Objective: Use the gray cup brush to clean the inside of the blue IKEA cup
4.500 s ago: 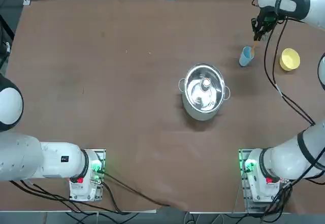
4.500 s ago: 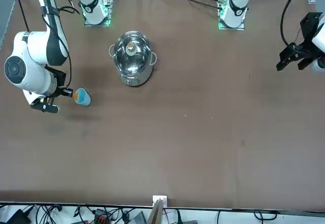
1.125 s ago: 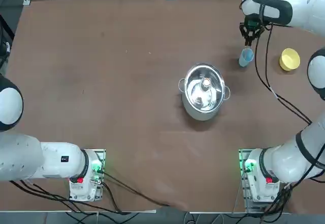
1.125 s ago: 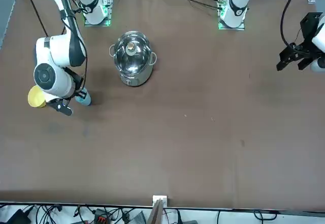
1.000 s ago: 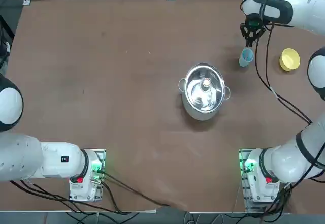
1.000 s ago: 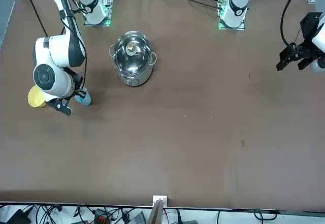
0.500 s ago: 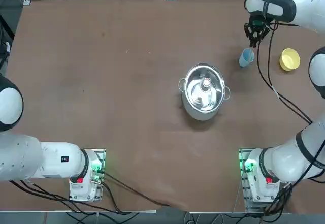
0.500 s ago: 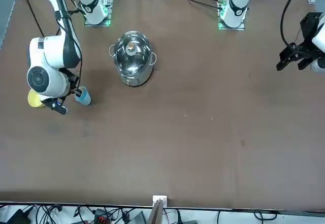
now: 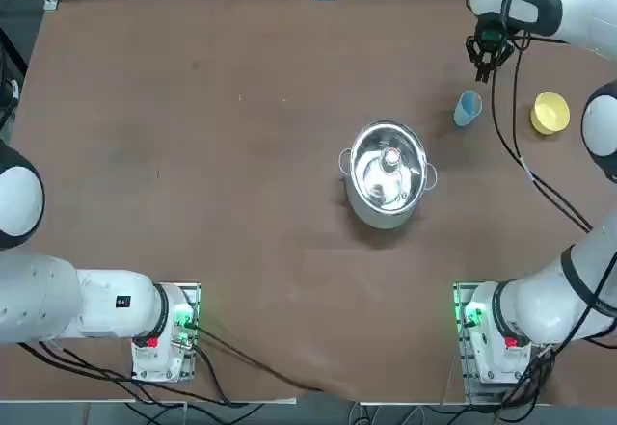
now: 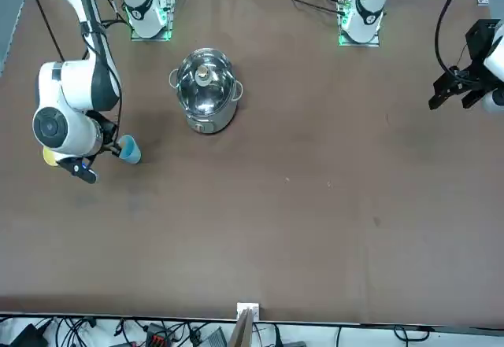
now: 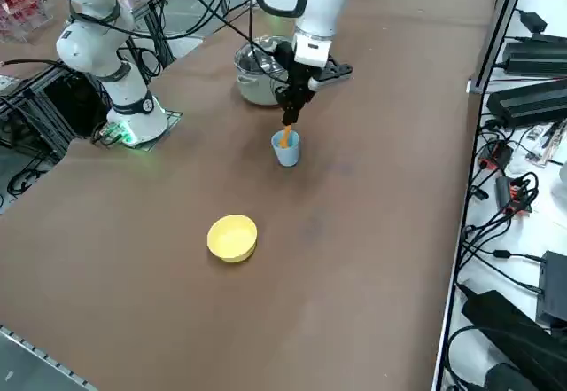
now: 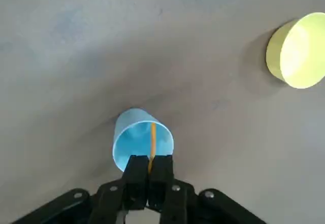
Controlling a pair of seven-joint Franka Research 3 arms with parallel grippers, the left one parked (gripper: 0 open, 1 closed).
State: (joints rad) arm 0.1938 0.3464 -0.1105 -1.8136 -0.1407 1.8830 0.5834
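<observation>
The right claw (image 12: pixel 150 165) is closed on the orange stick of the brush (image 12: pixel 153 138), one finger on either side of it. The brush reaches from the fingers into the mouth of the light-blue cup (image 12: pixel 138 136) (its inside faces the wrist camera). That cup stands on the tabletop (image 11: pixel 340 231). Near it sits the yellow bowl (image 11: pixel 232 238), and on the cup's other side, farther off, a lidded steel pot (image 9: pixel 388 173).

From here my right arm is white with dark grey bands, black cables behind the wrist. Right gripper (image 12: pixel 150 164): matte black, two slim blocky fingers (image 12: pixel 163 176), silver screws flanking them.
</observation>
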